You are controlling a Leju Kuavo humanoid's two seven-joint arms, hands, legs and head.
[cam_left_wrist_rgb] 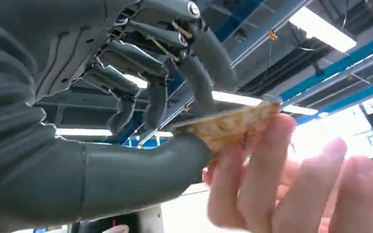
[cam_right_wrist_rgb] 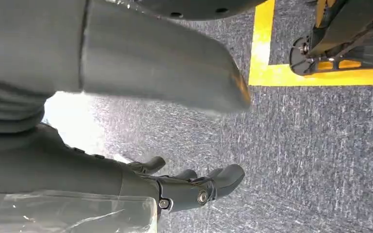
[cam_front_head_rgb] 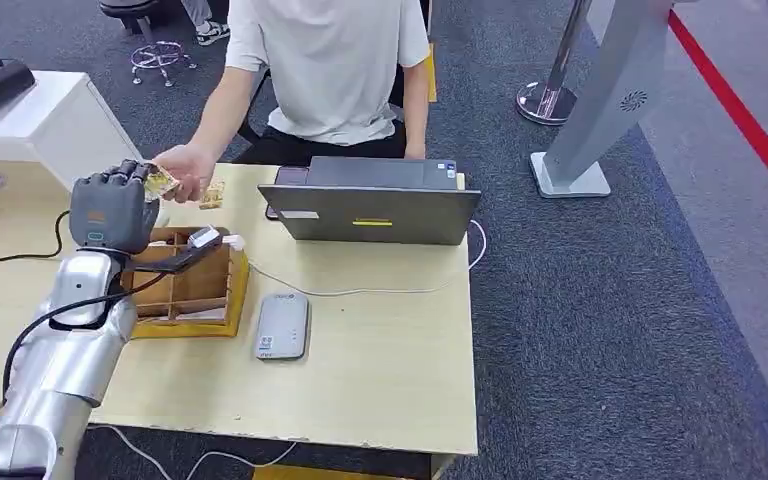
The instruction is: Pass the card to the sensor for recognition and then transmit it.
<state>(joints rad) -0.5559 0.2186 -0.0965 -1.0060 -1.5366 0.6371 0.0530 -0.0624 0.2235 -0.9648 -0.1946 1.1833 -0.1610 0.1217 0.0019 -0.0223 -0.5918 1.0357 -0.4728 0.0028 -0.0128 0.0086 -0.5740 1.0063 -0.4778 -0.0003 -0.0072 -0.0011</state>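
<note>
The card (cam_left_wrist_rgb: 233,124) sat pinched between the thumb and the dark fingers (cam_left_wrist_rgb: 199,73) of the left hand (cam_front_head_rgb: 112,208), raised above the far left part of the table (cam_front_head_rgb: 380,350), over the wooden divided tray (cam_front_head_rgb: 192,290). A person's hand (cam_front_head_rgb: 185,172) had hold of its outer end at the same time, so both gripped it at once. The right hand (cam_right_wrist_rgb: 194,187) hung by the robot's side above the carpet, fingers loosely curled around nothing.

The main risk, as I judged it, was in the shared grip: if the robot kept pinching while the person pulled, the thin card could bend or tear; if it let go before the person's hold was firm, the card could fall into the tray or onto the table. The sensor (cam_front_head_rgb: 282,326) lay nearer the robot, beside the tray.

The card lay roughly flat, its long axis running from the robot's thumb out toward the person, free end pointing away from the robot.
</note>
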